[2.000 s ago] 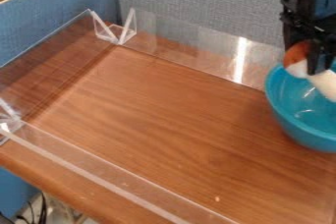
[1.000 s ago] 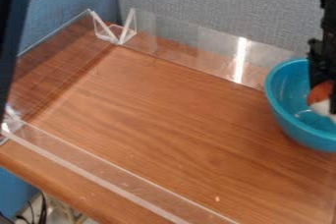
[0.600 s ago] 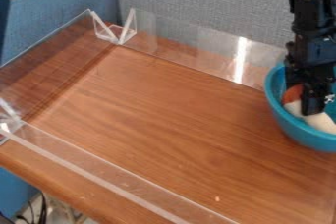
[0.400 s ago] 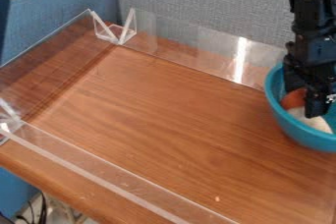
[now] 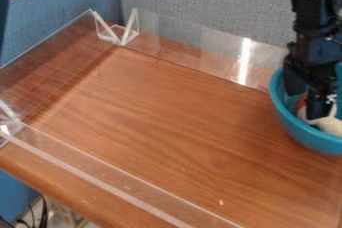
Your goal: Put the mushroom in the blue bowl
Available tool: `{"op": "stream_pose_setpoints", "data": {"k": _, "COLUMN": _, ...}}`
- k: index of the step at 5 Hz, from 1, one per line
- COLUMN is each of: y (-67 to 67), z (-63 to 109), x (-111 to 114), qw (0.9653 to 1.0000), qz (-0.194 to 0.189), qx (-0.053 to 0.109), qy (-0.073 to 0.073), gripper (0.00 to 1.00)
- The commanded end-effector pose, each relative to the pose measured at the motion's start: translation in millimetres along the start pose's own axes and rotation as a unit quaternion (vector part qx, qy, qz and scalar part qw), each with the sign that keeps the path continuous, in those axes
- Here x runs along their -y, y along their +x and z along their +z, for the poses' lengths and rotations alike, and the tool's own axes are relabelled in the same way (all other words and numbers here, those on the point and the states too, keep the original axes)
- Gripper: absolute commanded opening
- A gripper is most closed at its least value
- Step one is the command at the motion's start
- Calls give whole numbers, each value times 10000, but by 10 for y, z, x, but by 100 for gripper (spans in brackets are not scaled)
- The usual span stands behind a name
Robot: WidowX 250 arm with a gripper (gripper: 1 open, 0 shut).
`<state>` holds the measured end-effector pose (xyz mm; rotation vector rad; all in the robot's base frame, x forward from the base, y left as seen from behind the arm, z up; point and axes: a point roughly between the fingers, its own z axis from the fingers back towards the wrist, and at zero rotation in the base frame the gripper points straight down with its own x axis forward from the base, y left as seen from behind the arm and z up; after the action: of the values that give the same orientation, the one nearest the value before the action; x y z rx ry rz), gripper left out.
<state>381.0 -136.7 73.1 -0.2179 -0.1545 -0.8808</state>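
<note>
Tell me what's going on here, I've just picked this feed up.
The arm has its end effector down in the blue bowl, at the right edge of the view. The mushroom is inside the bowl, right below the end effector, which partly hides it. I can't tell from this view whether it has been let go.
</note>
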Motion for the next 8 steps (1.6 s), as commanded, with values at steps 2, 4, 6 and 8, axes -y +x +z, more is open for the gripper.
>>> {"op": "stream_pose_setpoints", "data": {"k": 2, "y": -28, "z": 545, "x": -76, "qw": 9981, "qz": 223, "qx": 364, "qy": 436, "gripper": 100}}
{"op": "stream_pose_setpoints", "data": {"k": 4, "y": -27, "z": 496, "x": -59, "qw": 9978, "qz": 420, "qx": 230, "qy": 462, "gripper": 100}}
{"op": "stream_pose_setpoints", "data": {"k": 6, "y": 34, "z": 350, "x": 3, "qw": 9962, "qz": 696, "qx": 109, "qy": 503, "gripper": 100}}
{"op": "stream_pose_setpoints", "data": {"k": 8, "y": 32, "z": 307, "x": 69, "qw": 9921, "qz": 1125, "qx": -33, "qy": 561, "gripper": 100}}
